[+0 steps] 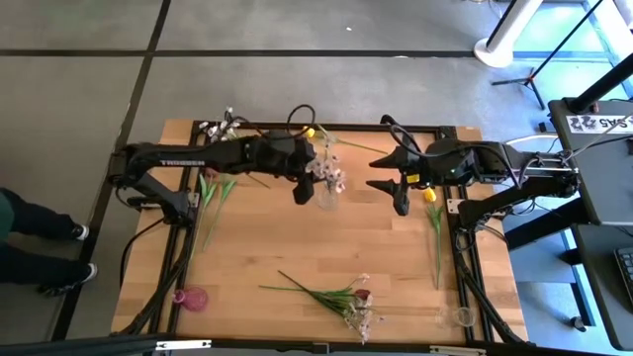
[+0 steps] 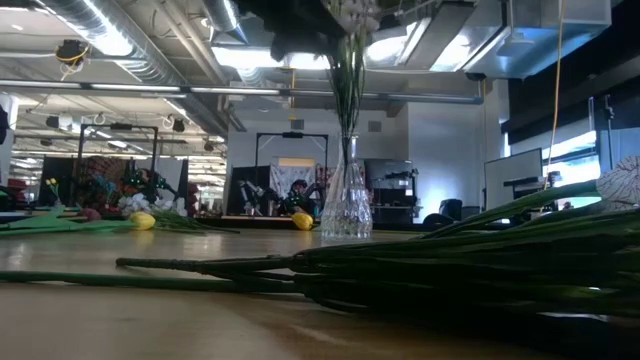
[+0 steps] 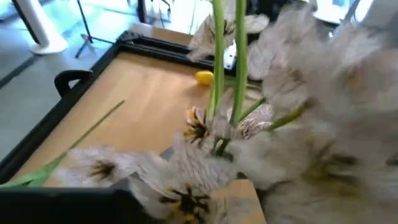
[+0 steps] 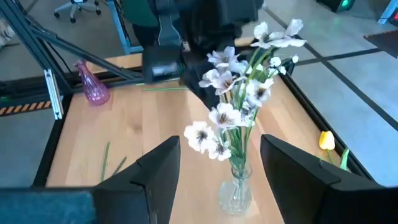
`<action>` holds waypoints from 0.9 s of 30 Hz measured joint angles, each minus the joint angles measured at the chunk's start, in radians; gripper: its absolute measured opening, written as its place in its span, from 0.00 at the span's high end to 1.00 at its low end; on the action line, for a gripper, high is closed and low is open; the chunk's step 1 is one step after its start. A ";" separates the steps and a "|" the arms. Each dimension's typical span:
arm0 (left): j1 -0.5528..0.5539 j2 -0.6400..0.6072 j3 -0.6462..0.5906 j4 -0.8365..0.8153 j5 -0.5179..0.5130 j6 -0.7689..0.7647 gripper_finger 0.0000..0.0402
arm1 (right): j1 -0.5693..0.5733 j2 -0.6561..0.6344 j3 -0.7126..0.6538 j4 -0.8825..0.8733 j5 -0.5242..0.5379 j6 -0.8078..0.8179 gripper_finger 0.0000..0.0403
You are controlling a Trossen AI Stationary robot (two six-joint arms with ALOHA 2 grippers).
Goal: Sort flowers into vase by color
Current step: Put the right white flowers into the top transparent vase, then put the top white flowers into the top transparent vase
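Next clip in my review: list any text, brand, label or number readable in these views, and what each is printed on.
"TROSSEN": white lettering along the left arm's link in the high view, small but legible.
White sign with dark characters on the stand beside the table's right end: too blurred to read.
Low view and both wrist views: no readable text.

Wooden table (image 1: 277,247), dark-framed. On it: clear vase (image 1: 326,198) of white sprays at centre; pink vase (image 1: 192,298) at one corner; loose flowers (image 1: 336,295) near edge; yellow tulip (image 1: 433,222) at right side.
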State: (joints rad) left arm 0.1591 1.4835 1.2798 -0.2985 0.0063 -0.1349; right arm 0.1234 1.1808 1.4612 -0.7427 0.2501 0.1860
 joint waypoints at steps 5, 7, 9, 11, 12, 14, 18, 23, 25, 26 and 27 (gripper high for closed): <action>0.007 0.000 0.121 -0.253 0.019 0.031 0.51 | 0.000 0.000 0.000 -0.039 0.000 0.000 0.45; 0.008 0.000 0.166 -0.386 0.019 0.043 0.50 | 0.001 0.000 0.000 -0.076 0.000 0.000 0.45; 0.007 0.000 0.206 -0.517 0.016 0.045 0.49 | 0.001 0.000 0.000 -0.121 0.000 0.000 0.45; 0.004 0.000 0.235 -0.610 0.007 0.022 0.49 | 0.001 0.000 0.000 -0.161 0.000 0.000 0.45; 0.003 0.000 0.247 -0.658 0.006 -0.003 0.49 | 0.001 0.000 0.000 -0.179 0.000 0.000 0.45; 0.004 -0.004 0.262 -0.751 0.005 -0.071 0.49 | 0.001 0.000 0.000 -0.215 0.000 0.003 0.45; 0.005 -0.036 0.249 -0.950 -0.055 -0.290 0.49 | 0.001 -0.003 0.000 -0.303 -0.014 0.025 0.45; 0.064 -0.104 0.136 -1.004 -0.254 -0.651 0.50 | 0.001 -0.023 0.000 -0.373 -0.053 0.048 0.45; 0.122 -0.121 0.067 -0.999 -0.288 -0.757 0.51 | 0.001 -0.034 0.000 -0.380 -0.060 0.049 0.45; 0.154 -0.125 0.030 -0.997 -0.306 -0.794 0.51 | 0.001 -0.042 0.000 -0.383 -0.060 0.049 0.45; 0.183 -0.130 -0.008 -0.988 -0.326 -0.826 0.52 | 0.002 -0.050 0.000 -0.388 -0.060 0.049 0.45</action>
State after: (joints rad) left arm 0.3418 1.3531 1.2719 -1.2867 -0.3193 -0.9606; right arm 0.1249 1.1303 1.4616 -1.1306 0.1899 0.2348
